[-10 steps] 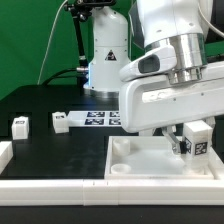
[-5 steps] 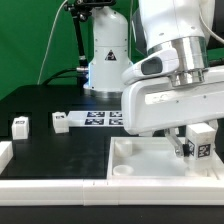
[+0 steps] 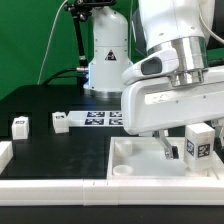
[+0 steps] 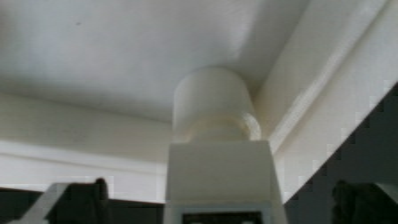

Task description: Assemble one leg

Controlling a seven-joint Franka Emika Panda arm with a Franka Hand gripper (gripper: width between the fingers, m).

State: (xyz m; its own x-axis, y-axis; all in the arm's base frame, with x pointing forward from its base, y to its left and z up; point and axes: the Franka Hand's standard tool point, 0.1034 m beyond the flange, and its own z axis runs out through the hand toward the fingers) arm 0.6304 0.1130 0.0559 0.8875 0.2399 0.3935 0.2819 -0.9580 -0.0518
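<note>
Your leg (image 3: 198,143) is released, between the open fingers of the gripper (image 3: 188,146), and two black-and-white tags on it face the exterior camera. It stands in the white tabletop (image 3: 140,162), in the part of that tray nearest the exterior view's right. In the wrist view you look down the leg: its square body sits between the two fingers, and its rounded end points into the tabletop close to where two raised walls meet in a corner.

On the black table (image 3: 60,150), toward the exterior view's left, a second leg (image 3: 61,122) and a third leg (image 3: 20,125) stand apart from each other. The marker board (image 3: 100,118) lies flat just beside the second leg, between it and the arm. A white rail (image 3: 50,185) runs along the near edge of the table
</note>
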